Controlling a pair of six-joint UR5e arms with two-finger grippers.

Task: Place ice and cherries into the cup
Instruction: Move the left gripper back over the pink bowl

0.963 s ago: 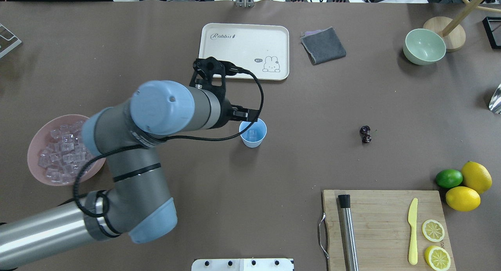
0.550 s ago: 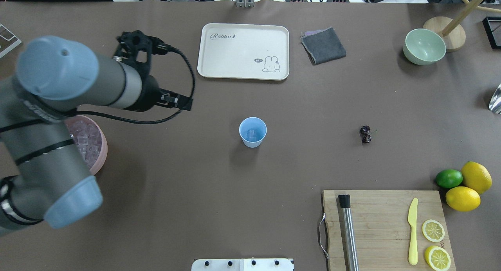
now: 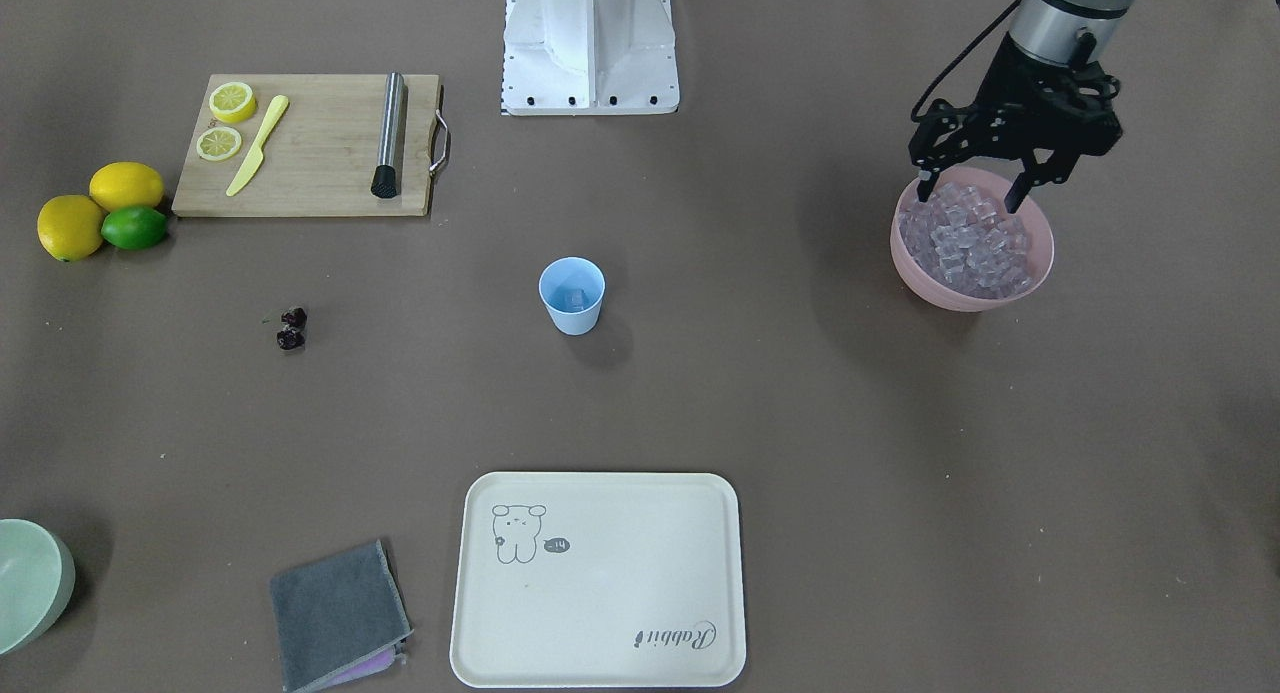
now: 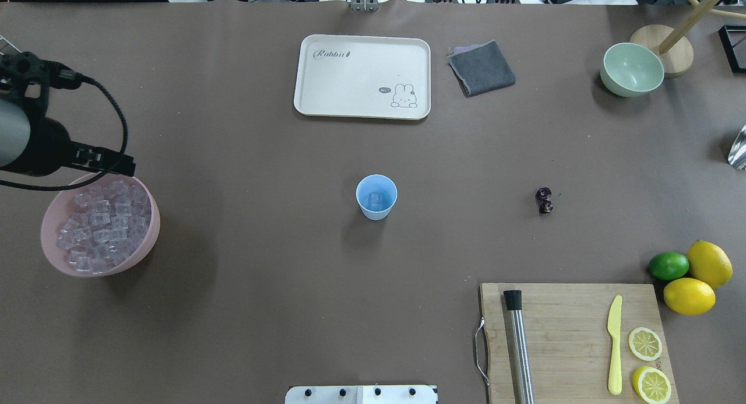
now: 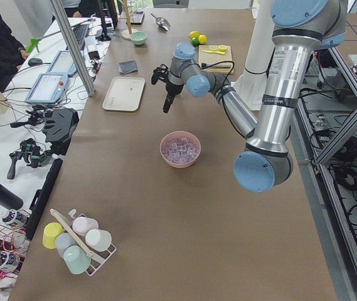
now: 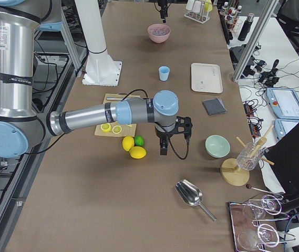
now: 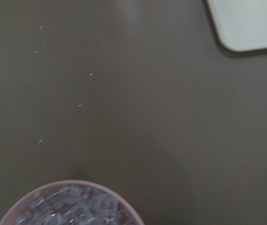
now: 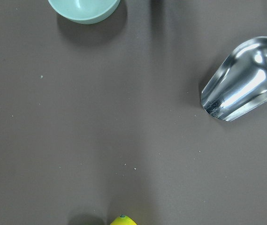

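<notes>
The pale blue cup (image 4: pixel 376 197) (image 3: pixel 572 295) stands mid-table with one ice cube (image 4: pixel 376 202) in its bottom. More ice (image 4: pixel 99 226) (image 3: pixel 965 238) fills the pink bowl (image 4: pixel 52 258) (image 3: pixel 1040 263) at the table's left end. My left gripper (image 3: pixel 970 191) (image 4: pixel 119 166) hangs open high above that bowl's rim, its fingertips (image 3: pixel 1015 201) apart and nothing between them. The dark cherries (image 4: pixel 544 200) (image 3: pixel 291 329) lie on the table to the cup's right. My right gripper (image 6: pixel 163 149) shows only in the exterior right view, near the lemons, and it looks empty, but I cannot tell whether it is open.
A cream tray (image 4: pixel 362 76) and a grey cloth (image 4: pixel 481 67) lie at the far side. A pale green bowl (image 4: pixel 632 69) stands far right. The cutting board (image 4: pixel 574 340) carries a knife, lemon slices and a metal bar. Lemons and a lime (image 4: pixel 668 266) sit beside it. A metal scoop (image 8: pixel 243 82) lies further right.
My left arm has swung away from the cup to the left, over to the pink ice bowl. The ice cube stays in the cup. Cherries have not moved.
</notes>
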